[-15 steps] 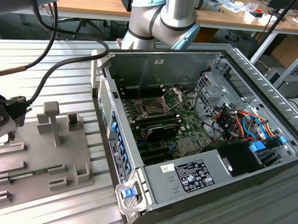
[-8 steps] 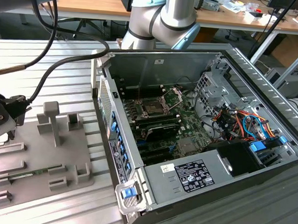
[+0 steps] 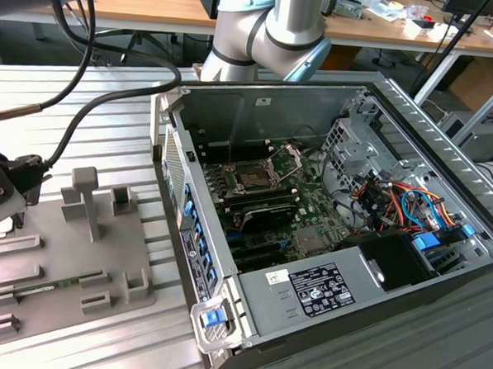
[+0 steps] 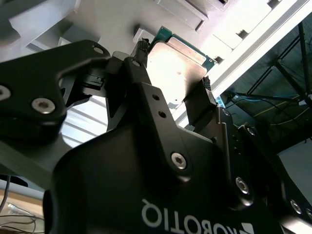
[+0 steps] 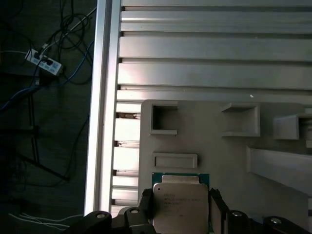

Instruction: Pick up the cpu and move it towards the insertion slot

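One cpu (image 5: 180,208), fine print across its lid, sits clamped between the gripper (image 5: 179,195) fingers, over the grey holder plate (image 5: 214,146). The exterior view adds the insertion slot (image 3: 255,175), well apart inside the stickered computer case (image 3: 234,109).

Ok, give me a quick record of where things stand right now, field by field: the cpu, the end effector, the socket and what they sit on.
cpu: silvery top facing both wrist views, over the grey fixture tray; lifted, not resting
end effector: shut on the cpu, gripping two opposite edges
insertion slot: inside the open computer case, metal frame hinged up
gap: cpu not at the slot; the tray lies outside the case, to the exterior view's left
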{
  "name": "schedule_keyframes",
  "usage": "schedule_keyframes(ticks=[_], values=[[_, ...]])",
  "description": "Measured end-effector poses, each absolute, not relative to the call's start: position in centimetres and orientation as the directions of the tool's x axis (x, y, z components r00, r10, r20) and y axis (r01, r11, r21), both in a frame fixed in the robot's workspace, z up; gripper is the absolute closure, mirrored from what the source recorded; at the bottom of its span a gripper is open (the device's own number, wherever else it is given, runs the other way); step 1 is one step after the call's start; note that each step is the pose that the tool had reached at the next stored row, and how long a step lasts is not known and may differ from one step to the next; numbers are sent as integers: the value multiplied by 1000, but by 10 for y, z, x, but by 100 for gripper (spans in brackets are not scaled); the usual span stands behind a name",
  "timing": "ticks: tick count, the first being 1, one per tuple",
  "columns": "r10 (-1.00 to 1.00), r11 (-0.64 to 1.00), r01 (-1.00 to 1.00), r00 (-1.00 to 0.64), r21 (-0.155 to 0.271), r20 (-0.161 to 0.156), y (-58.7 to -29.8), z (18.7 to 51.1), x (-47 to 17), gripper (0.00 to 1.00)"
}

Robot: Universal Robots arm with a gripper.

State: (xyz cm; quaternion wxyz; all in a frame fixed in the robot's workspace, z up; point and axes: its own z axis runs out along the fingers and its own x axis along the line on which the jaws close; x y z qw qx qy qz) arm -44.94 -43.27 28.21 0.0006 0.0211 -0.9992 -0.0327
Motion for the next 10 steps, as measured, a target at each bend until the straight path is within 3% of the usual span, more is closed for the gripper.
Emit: schedule_keyframes(ticks=[10], values=[[-42, 997, -42, -999, 67, 0, -433, 285, -449, 45]])
